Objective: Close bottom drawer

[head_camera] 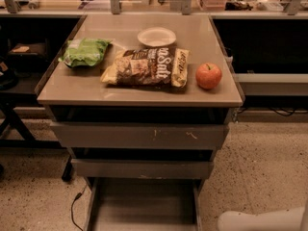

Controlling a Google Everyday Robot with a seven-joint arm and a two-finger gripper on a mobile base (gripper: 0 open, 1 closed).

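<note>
Looking down at the front of a grey cart [230,113], the view shows three drawers stacked under a tabletop [96,88]. The bottom drawer [144,208] is pulled well out toward the viewer, its flat tray bare and running off the lower edge of the view, so its front panel is hidden. Above it, the middle drawer [142,169] and the scratched top drawer [139,136] each stand slightly out. On the tabletop lie a green bag [85,52], a chip bag [147,67], a white bowl [156,36] and an apple [208,75]. A white rounded part of the arm [262,220] shows at the lower right corner, just right of the open drawer. The pincer itself is out of view, so I cannot tell whether it is wide or narrow. The step in hand appears to be the approach, with the closing push not yet begun. To do it well, the pincer should likely meet the front panel near its middle and press straight back along the rails, since an off-centre push could skew the tray and jam it. A black cable [74,211] lies on the floor just left of the drawer and is best avoided.
</note>
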